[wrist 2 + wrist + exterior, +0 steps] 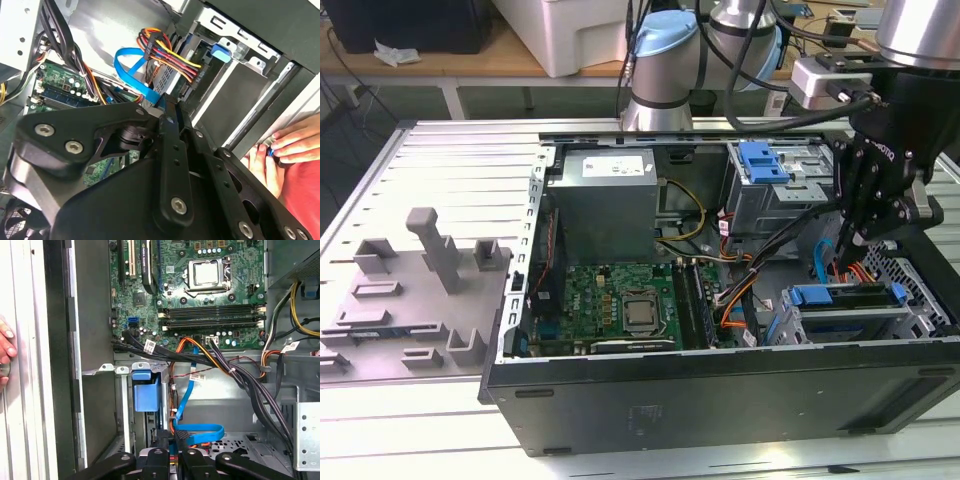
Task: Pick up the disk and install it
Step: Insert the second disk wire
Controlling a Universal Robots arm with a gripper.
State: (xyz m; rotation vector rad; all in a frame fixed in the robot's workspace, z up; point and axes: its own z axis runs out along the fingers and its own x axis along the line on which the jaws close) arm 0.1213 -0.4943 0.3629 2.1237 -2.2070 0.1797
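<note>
The jaws are nearly closed. The gripper point(848, 262) hangs inside the open computer case point(720, 395), beside the disk point(840, 298), at the cables. The disk sits in the lower drive cage point(855, 328), against the case's near wall, toward the worktop point(440, 160) edge at the exterior view's right. Its long axis runs parallel to that wall. Its blue handle point(145, 390) points at the motherboard point(620, 300), away from the gripper, which is beside the disk.
</note>
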